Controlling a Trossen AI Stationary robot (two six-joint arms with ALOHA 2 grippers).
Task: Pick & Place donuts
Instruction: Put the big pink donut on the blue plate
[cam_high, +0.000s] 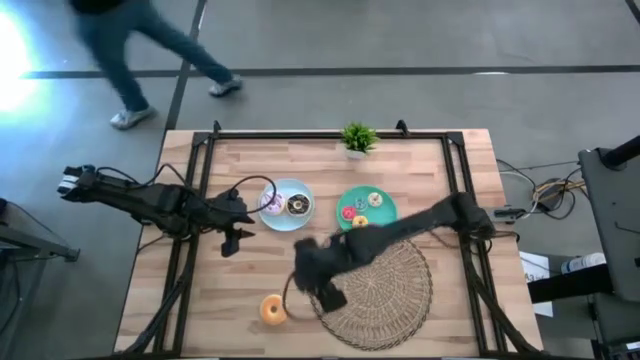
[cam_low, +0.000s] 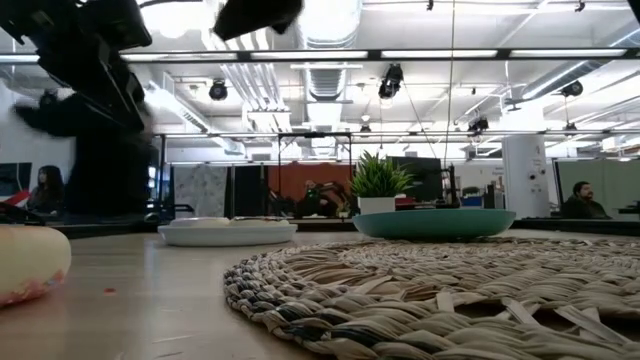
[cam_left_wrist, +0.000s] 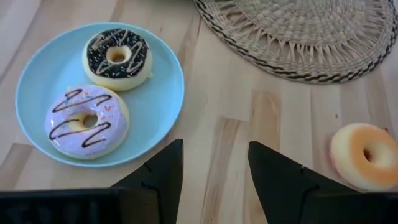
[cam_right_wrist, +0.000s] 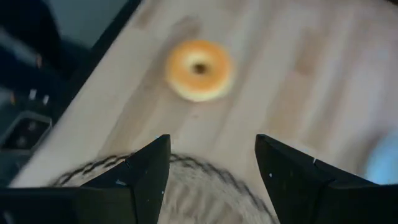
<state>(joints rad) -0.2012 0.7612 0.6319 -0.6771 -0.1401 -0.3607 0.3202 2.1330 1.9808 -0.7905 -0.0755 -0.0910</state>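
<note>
One plain orange donut (cam_high: 272, 309) lies flat on the bare wood near the table's near edge, left of the woven mat (cam_high: 380, 295). My right gripper (cam_high: 327, 296) hovers open over the mat's left edge, with that donut (cam_right_wrist: 199, 70) ahead of its fingers. The blue plate (cam_high: 287, 190) carries a lilac-iced donut (cam_left_wrist: 87, 121) and a brown-iced donut (cam_left_wrist: 117, 57). The green plate (cam_high: 385, 212) carries four small donuts (cam_high: 360, 210). My left gripper (cam_high: 232, 240) is open above the bare wood, left of the blue plate (cam_left_wrist: 155, 93).
A small potted plant (cam_high: 358, 138) stands at the table's far edge. Black frame rails (cam_high: 190, 200) run along the left and right sides. A person (cam_high: 130, 50) walks on the floor beyond the far edge. Bare wood (cam_high: 240, 280) lies around the orange donut.
</note>
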